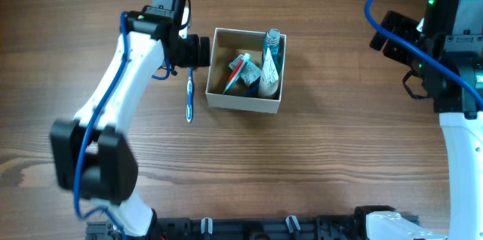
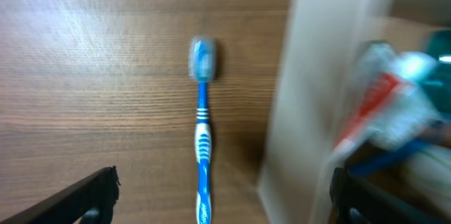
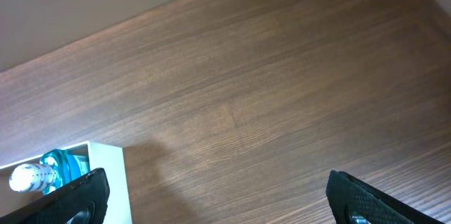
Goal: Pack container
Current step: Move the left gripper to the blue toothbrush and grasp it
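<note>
The container (image 1: pixel 243 101), a white-walled box with a tan inside, stands mid-table and holds a toothpaste tube (image 1: pixel 238 71), a blue bottle (image 1: pixel 272 47) and a white tube (image 1: pixel 269 72). A blue toothbrush (image 1: pixel 189 96) lies on the table just left of the container. My left gripper (image 1: pixel 198 51) is open above the toothbrush's head end; in the left wrist view the toothbrush (image 2: pixel 202 146) lies between the open fingers (image 2: pixel 224 203), with the container's wall (image 2: pixel 310 111) at the right. My right gripper (image 3: pixel 215 199) is open and empty at the far right, away from the container (image 3: pixel 106 182).
The wooden table (image 1: pixel 317 164) surrounds the container. The right arm's base and body (image 1: pixel 453 51) sit at the right edge. The left arm (image 1: pixel 113 119) stretches from the front left toward the container. A black rail (image 1: pixel 249 229) runs along the front edge.
</note>
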`<state>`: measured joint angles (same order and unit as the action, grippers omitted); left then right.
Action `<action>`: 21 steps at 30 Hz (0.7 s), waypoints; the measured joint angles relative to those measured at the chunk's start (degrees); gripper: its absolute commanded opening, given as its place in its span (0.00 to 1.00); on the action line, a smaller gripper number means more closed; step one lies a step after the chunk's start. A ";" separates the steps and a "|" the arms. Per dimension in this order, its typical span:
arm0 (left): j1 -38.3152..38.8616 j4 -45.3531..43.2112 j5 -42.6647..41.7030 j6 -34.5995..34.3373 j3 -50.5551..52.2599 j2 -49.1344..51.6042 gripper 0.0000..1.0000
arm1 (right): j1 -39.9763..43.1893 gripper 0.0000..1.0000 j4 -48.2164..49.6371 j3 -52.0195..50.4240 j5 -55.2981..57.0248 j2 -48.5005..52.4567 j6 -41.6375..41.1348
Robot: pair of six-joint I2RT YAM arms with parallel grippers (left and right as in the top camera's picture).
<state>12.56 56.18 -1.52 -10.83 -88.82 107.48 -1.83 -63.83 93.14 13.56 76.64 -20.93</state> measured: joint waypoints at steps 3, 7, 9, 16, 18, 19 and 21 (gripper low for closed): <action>-0.85 -0.61 0.22 -0.61 0.22 4.22 0.88 | 0.00 1.00 -0.02 0.00 0.00 0.00 0.00; -1.09 -0.68 0.48 -0.68 0.24 7.48 0.85 | 0.00 1.00 0.00 0.00 0.00 0.00 0.00; -1.09 -0.55 0.61 -0.81 0.24 8.70 0.80 | 0.00 1.00 0.00 0.00 0.00 0.00 0.00; -1.09 1.77 0.81 -1.33 0.28 13.42 0.67 | 0.00 1.00 0.00 0.00 0.00 0.00 0.00; -1.09 1.70 0.81 -1.36 0.63 14.27 0.59 | 0.00 1.00 0.00 0.00 0.00 0.00 0.00; -1.09 1.49 0.79 -1.55 1.16 14.53 0.56 | 0.00 1.00 0.00 0.00 0.00 0.00 0.00; -1.09 1.27 0.81 -1.51 2.45 14.58 0.42 | 0.00 1.00 0.00 0.00 0.00 0.00 0.00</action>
<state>11.46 57.45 -0.71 -12.34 -86.37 122.06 -1.83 -63.83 93.14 13.56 76.64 -20.93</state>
